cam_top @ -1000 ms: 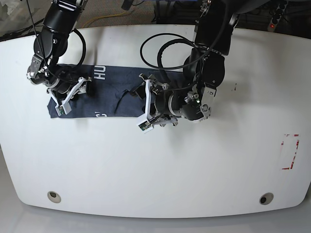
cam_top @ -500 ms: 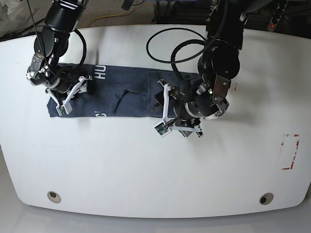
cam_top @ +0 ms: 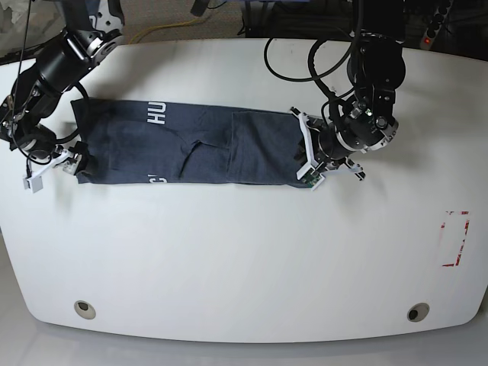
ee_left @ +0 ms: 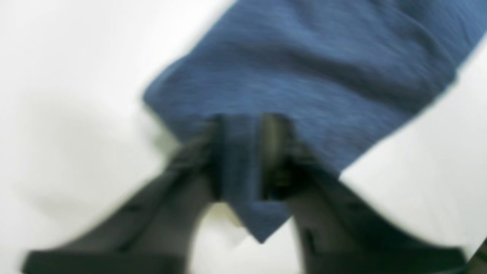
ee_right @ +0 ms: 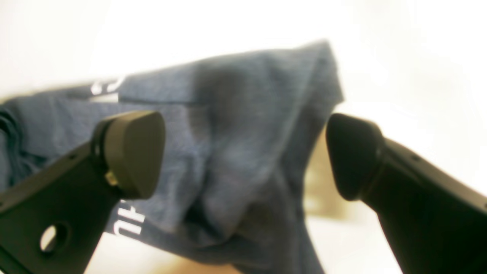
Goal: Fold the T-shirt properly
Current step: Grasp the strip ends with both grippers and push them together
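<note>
Cloth filled the left wrist view: the T-shirt (ee_left: pixel 304 68) lay on the white counter (ee_left: pixel 68 76), and the left claw (ee_left: pixel 240 160) was pinched narrow on a fold of its edge, fabric showing between both fingers (ee_left: pixel 198 160). The view was blurred.

In the right wrist view, the right claw (ee_right: pixel 243 156) stood wide, its pads (ee_right: pixel 133 152) apart on either side of a raised, rumpled end of the T-shirt (ee_right: pixel 228 152), gripping nothing. White lettering (ee_right: pixel 127 224) showed near the left pad.

In the base view, the T-shirt (cam_top: pixel 191 145) lay as a long band across the counter (cam_top: pixel 244 259), the left claw (cam_top: pixel 305 156) at one end and the right claw (cam_top: pixel 49 168) at the other.
</note>
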`<state>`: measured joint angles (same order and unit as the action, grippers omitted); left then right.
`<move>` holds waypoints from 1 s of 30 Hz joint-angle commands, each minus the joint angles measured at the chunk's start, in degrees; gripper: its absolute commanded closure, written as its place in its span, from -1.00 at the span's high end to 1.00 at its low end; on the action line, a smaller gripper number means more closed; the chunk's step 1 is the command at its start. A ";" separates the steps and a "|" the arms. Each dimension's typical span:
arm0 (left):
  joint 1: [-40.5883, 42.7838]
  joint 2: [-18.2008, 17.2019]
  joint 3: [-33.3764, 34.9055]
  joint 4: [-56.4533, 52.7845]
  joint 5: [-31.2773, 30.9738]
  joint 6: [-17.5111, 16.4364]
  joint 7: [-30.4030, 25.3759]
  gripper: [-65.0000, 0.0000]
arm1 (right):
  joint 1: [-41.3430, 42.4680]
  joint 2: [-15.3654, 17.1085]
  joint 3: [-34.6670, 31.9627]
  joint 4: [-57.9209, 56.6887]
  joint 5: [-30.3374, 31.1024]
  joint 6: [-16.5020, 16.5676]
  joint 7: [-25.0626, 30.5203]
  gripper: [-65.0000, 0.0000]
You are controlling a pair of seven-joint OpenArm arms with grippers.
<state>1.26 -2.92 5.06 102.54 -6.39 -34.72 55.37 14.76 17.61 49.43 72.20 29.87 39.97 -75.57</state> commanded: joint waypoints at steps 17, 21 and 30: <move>-2.00 1.29 -2.55 -9.84 -0.51 0.13 -4.25 -0.93 | -4.17 -2.35 -2.00 -4.20 7.80 0.03 1.24 0.81; -2.00 1.29 -2.55 -9.84 -0.51 0.13 -4.25 -0.93 | -5.84 -5.08 -3.93 -0.60 8.51 0.03 1.33 0.78; -2.09 1.56 -2.20 -9.84 -0.51 0.13 -4.25 -0.93 | -5.93 -5.25 -4.37 0.54 8.95 0.03 4.85 -0.89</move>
<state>0.05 -1.45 2.79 91.85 -6.37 -34.54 51.79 7.70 11.16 45.25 70.85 37.32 39.72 -71.53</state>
